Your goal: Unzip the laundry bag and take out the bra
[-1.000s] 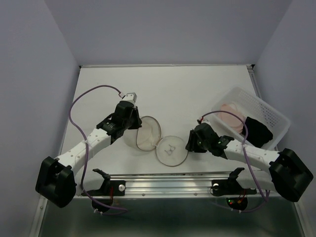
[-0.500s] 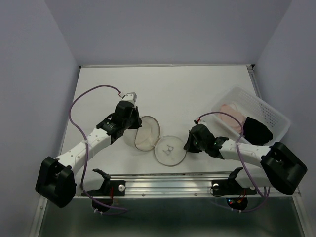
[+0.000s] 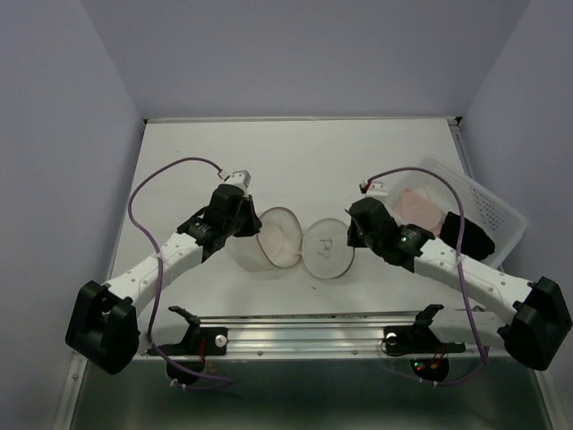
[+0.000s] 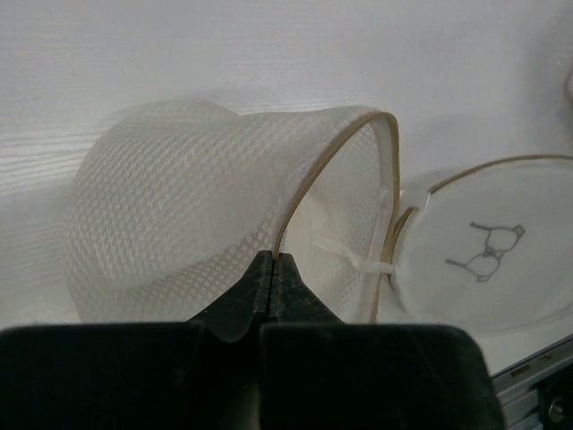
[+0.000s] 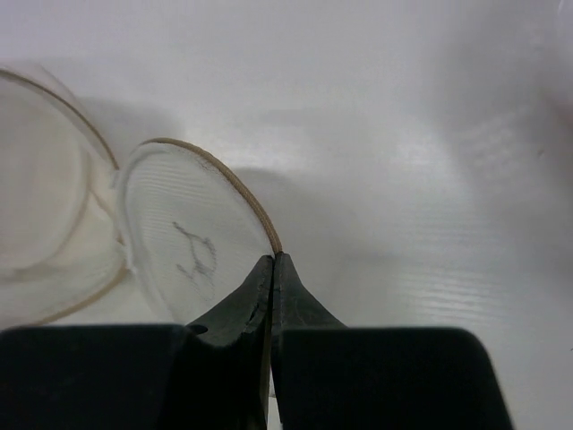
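The laundry bag lies open in two halves joined by a hinge. My left gripper [image 3: 252, 226] is shut on the wire rim of the dome half [image 3: 271, 237], as the left wrist view [image 4: 272, 257] shows, with the mesh dome [image 4: 179, 197] on its side. My right gripper [image 3: 352, 240] is shut on the rim of the flat half [image 3: 329, 251] with the dark mark, as the right wrist view [image 5: 274, 257] shows, and holds it tilted up. The pale pink bra [image 3: 419, 204] lies in the basket. The dome's inside looks pinkish from above; I cannot tell what is in it.
The white perforated basket [image 3: 488, 202] stands at the right, tilted, behind my right arm, with a black garment [image 3: 470, 237] in it beside the pink one. A metal rail [image 3: 304, 322] runs along the near table edge.
My right gripper moved up and away from the rail, taking the marked flat half with it. That half rose from lying flat near the rail to standing tilted. The left gripper kept its hold.
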Controlling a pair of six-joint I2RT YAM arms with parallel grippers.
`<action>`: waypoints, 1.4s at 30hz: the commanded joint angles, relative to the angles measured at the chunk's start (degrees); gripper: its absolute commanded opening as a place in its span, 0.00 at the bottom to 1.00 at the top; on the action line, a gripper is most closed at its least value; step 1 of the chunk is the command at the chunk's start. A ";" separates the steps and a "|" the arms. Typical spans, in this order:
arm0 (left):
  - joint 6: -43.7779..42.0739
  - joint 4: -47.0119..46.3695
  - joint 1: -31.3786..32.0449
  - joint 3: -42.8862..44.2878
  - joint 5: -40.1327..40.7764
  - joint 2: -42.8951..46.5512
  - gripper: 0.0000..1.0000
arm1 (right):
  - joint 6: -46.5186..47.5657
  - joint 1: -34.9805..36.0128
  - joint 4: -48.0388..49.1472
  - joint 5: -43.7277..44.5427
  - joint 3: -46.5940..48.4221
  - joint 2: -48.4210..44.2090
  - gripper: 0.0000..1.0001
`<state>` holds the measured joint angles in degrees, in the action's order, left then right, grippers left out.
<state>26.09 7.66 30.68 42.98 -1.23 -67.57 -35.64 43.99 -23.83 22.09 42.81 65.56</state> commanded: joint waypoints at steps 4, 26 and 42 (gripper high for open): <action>5.55 -7.22 5.07 -2.81 -4.92 -0.19 0.00 | 13.03 0.49 -13.24 14.12 17.73 3.51 0.01; 24.00 -26.47 14.24 -17.40 6.59 1.64 0.00 | 10.24 1.54 -5.62 -24.97 36.21 20.75 0.01; 33.41 -29.46 14.24 -30.15 12.92 12.99 0.07 | 4.97 8.57 7.56 -33.60 31.82 26.63 0.03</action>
<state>57.25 -19.03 44.62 14.61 9.43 -56.53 -28.88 50.70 -23.03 -8.88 75.90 91.11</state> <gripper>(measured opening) 0.048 0.026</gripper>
